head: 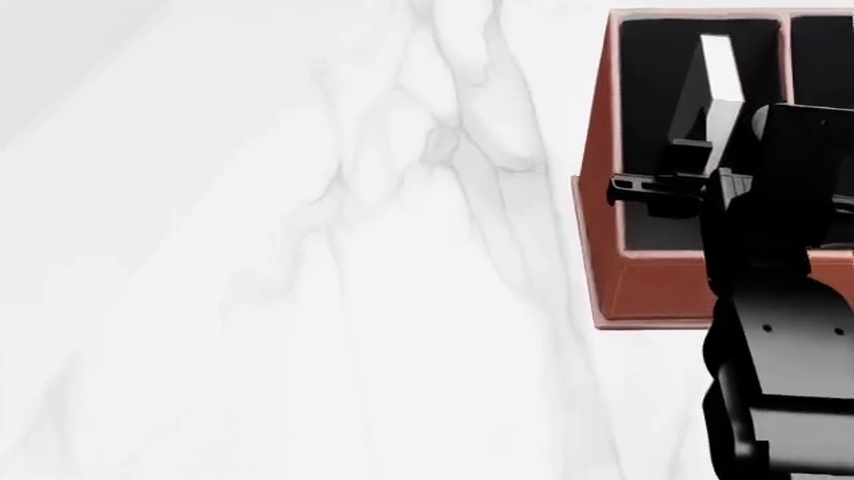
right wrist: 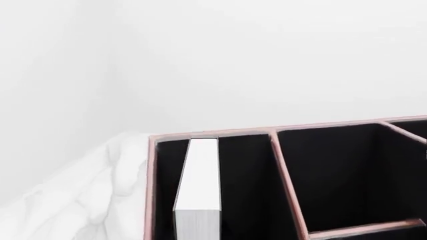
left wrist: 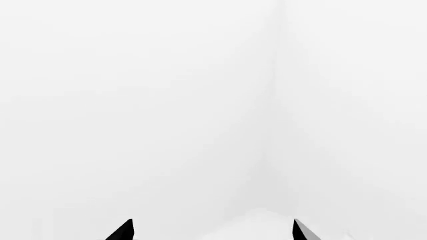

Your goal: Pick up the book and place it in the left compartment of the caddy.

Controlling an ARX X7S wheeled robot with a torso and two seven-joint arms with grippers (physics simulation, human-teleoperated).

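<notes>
The reddish-brown caddy (head: 603, 270) stands at the right of the white marble table. The book (head: 721, 68) is tilted inside its left compartment (head: 651, 100), white page edges up. My right gripper (head: 705, 128) reaches over the caddy's near wall and appears shut on the book's near end. In the right wrist view the book (right wrist: 199, 185) runs from the camera toward the caddy's far rim (right wrist: 213, 132), inside the left compartment (right wrist: 243, 195); no fingers show there. My left gripper (left wrist: 213, 231) is open and empty, with only its two fingertips (left wrist: 125, 231) showing.
A black divider (right wrist: 283, 180) with a pinkish-brown top edge separates the left compartment from the middle compartments (right wrist: 340, 175). The marble tabletop (head: 334, 280) stretches to the left of the caddy. The right arm's black body (head: 787, 360) covers the caddy's near right part.
</notes>
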